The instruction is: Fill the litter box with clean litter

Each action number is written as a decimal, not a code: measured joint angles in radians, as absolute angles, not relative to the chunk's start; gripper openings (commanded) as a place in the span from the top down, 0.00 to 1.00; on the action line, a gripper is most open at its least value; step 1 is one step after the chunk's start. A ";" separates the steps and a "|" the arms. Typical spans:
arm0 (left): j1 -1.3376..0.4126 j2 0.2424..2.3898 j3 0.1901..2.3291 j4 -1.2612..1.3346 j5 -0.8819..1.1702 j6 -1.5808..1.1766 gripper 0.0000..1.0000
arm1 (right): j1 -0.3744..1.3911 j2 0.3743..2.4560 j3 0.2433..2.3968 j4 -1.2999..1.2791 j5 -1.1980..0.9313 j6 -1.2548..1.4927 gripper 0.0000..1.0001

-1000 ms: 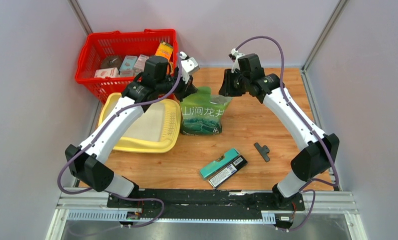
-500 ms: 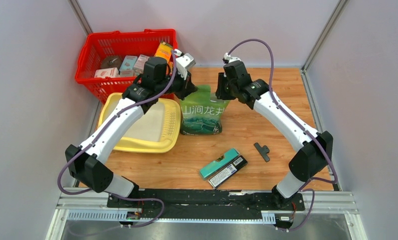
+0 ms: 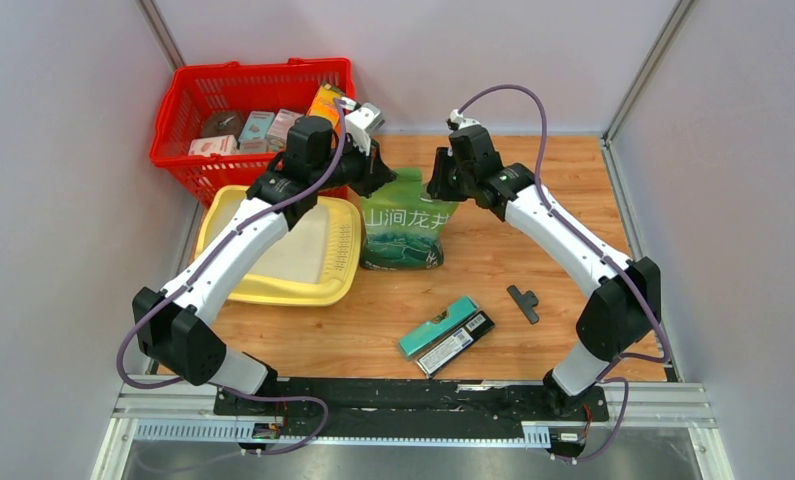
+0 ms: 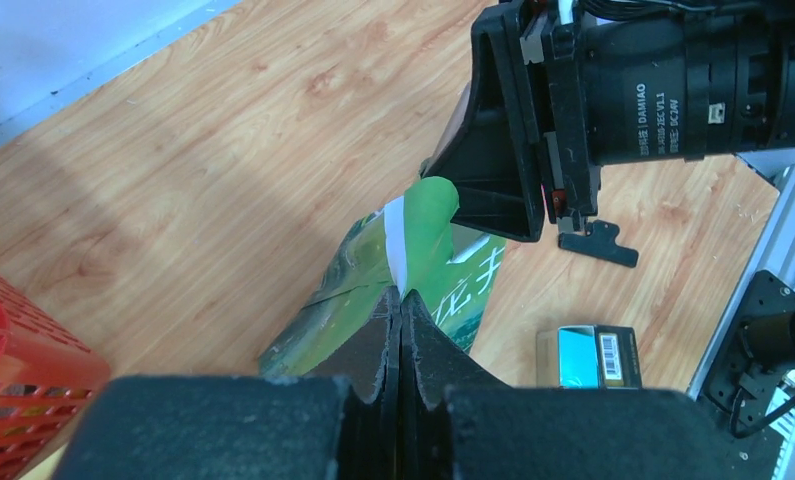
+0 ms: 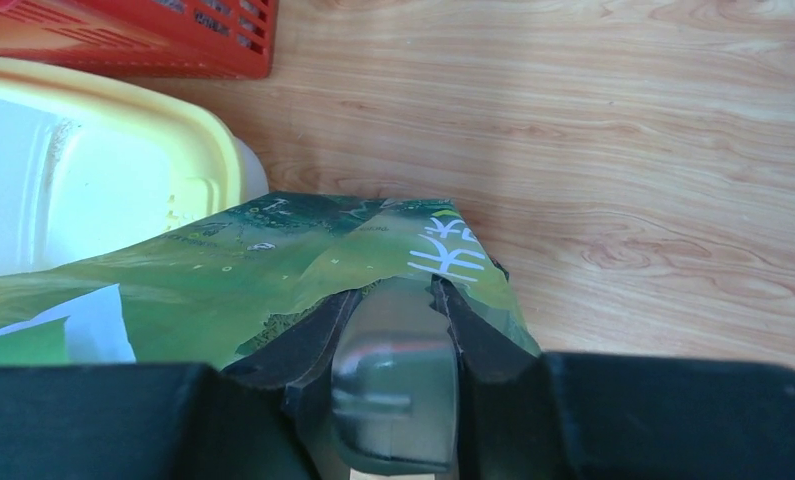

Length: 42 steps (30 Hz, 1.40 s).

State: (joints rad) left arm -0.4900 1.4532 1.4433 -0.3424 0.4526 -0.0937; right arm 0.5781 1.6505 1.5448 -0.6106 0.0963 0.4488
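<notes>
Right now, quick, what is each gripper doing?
Left gripper: closed, pinching the green bag at its top edge.
Right gripper: closed on a scoop, dipping it into the same bag's top.

Wooden table (image 3: 553, 180) under litter box (image 3: 273, 295), red basket (image 3: 173, 125), green bag (image 3: 403, 235), teal pack (image 3: 438, 325), black pack (image 3: 460, 342), black T-piece (image 3: 523, 302)

Green bag (image 3: 403, 225): reference item. Litter box (image 3: 283, 293): just beside its left edge. Left gripper (image 3: 373, 172): at its top left corner. Right gripper (image 3: 441, 178): at its top right corner. Red basket (image 3: 188, 130): beyond, left.
</notes>
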 measured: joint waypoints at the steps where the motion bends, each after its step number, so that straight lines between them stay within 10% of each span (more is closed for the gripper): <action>1: -0.490 1.453 1.439 -0.334 0.454 -0.098 1.00 | 0.572 1.650 1.541 -0.604 0.072 0.444 1.00; 42: -0.505 1.367 1.411 -0.503 0.458 0.263 1.00 | 0.093 1.723 1.417 -0.308 -0.945 0.820 1.00</action>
State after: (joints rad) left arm -0.5045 1.3666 1.4109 -0.5030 0.4583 0.2626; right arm 0.0933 1.7226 1.4170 -0.3077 -0.9447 0.8196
